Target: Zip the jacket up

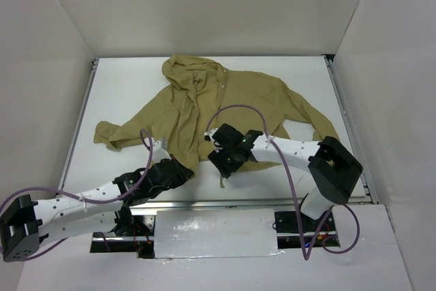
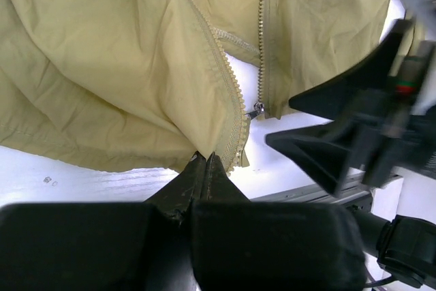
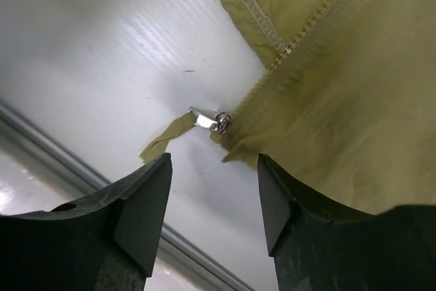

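The jacket (image 1: 225, 100) lies spread mid-table (image 1: 136, 86), hem (image 2: 136, 163) toward the near edge. The left claw (image 2: 206, 161) is clamped on the hem; the right claw (image 3: 214, 168) stands apart over the pull (image 3: 204, 120). It should close squarely on the pull while the left holds the hem tight.

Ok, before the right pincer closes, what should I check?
1. Left pincer shut on the jacket hem: ok.
2. Right pincer open: ok.
3. Pull tab ahead of its jaws, lying free on the table: ok.
4. Left zipper track seated in the slider: not ok, they lie apart.
5. Zipper line further up free of folds: cannot tell.
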Controlling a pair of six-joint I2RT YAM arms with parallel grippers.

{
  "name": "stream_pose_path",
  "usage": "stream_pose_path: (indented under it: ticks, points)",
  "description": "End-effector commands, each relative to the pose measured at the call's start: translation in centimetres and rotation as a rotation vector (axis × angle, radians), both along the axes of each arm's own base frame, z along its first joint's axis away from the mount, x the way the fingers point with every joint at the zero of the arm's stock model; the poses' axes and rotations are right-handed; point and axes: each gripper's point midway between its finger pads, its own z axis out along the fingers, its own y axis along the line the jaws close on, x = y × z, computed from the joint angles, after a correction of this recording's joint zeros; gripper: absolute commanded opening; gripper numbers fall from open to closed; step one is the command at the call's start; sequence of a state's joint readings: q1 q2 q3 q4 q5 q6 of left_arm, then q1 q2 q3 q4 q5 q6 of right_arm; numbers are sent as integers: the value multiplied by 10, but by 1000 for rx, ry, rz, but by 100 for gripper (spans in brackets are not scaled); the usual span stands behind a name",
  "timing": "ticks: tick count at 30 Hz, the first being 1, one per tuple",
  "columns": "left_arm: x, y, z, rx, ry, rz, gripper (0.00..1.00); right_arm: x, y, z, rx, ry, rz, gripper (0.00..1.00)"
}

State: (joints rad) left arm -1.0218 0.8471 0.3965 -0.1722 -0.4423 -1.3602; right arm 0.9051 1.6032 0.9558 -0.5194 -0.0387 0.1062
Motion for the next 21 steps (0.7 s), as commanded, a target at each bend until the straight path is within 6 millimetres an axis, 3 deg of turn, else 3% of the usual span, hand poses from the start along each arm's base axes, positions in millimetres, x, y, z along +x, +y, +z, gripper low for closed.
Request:
stream_pose_path:
  ticks: [1,7,21]
  points:
    - [8,-4,15,-10,-37,2,0,9,9,28,106,-26,10,61]
    - [7,-6,15,-7,-36,-8,0,32,-10,22,10,-92,-95,59]
    - [6,-9,11,-1,-27,-24,0,29,-12,2,-38,-48,-81,55]
